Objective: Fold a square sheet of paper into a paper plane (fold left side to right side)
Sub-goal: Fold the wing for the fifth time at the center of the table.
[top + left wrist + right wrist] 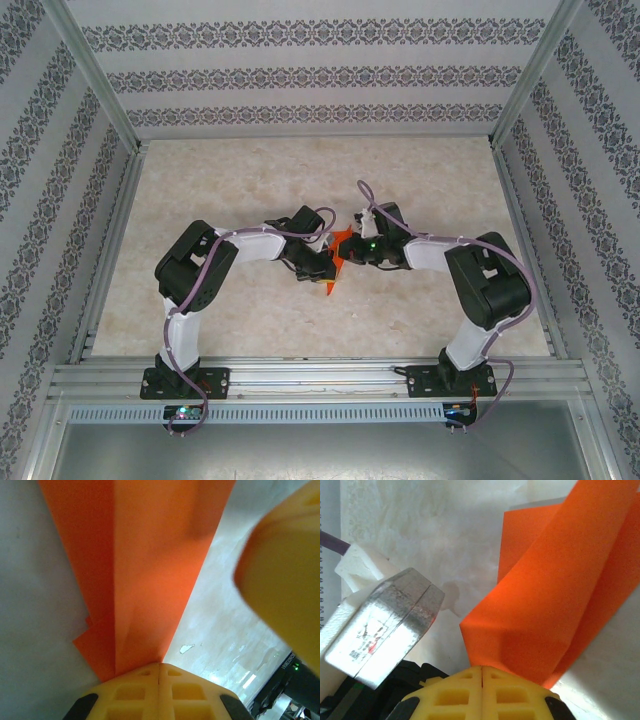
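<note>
Orange-red paper (pixel 338 252), already creased into layered panels, sat at the centre of the top view, pinched from 2 sides between the left gripper (pixel 324 266) and the right gripper (pixel 350 250). Both arms reached inward from their bases on the aluminium rail (pixel 320 372) at the bottom of the frame, meeting over the pale marbled table (pixel 300 170) inside patterned walls (pixel 300 75). A purple cable (pixel 362 195) looped above the right wrist.

From the left wrist camera, the left gripper (pixel 160 666) was clenched, its yellow fingers (pixel 135 690) meeting at bottom centre with the paper (pixel 150 570) rising from the seam to the top edge, 1 long crease dividing a darker panel on the left from a brighter 1 on the right. A blurred yellow finger (pixel 285 590) filled the right side of that frame.

From the right wrist camera, the right gripper (pixel 482 670) was likewise clamped on the paper (pixel 560 605), which fanned up and to the upper right in overlapping folds. A grey-and-white block (pixel 385 625) on the other arm stood at left. Whether the paper's lower edge touched the table could not be told.
</note>
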